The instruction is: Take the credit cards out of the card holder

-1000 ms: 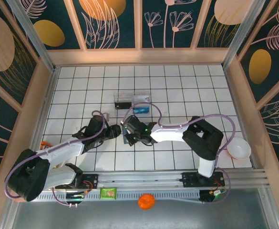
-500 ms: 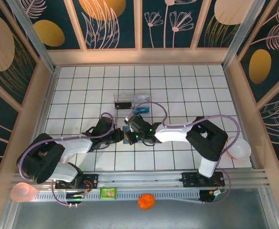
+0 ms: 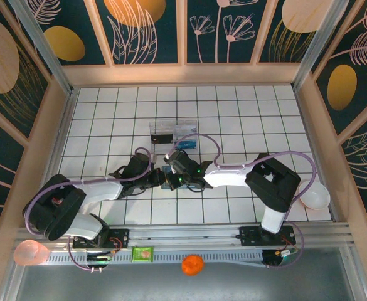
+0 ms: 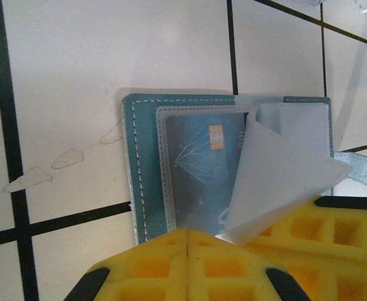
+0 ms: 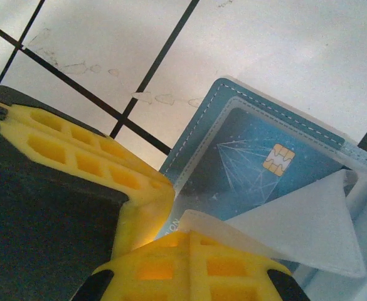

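The card holder (image 4: 139, 163) lies open on the white tiles, teal with pale stitching (image 5: 202, 125); from above it is mostly covered (image 3: 169, 183). A blue credit card (image 4: 196, 169) with a gold chip sits in its pocket (image 5: 246, 169). A clear pocket flap (image 4: 277, 175) is peeled up into a triangle (image 5: 308, 232). My right gripper (image 5: 189, 235) is shut with that flap's corner at its tips (image 3: 169, 178). My left gripper (image 4: 188, 233) is shut, its tips resting on the holder's near edge (image 3: 160, 180).
A clear plastic tray (image 3: 173, 130) stands two tiles behind the holder, a blue card (image 3: 184, 144) at its front. A white bowl (image 3: 313, 194) sits at the right edge. An orange ball (image 3: 192, 264), green packet (image 3: 143, 253) and pink cup (image 3: 31, 252) lie by the rail.
The left arm has swung right and its gripper has come onto the holder beside the right gripper. In the last half second almost nothing has moved.
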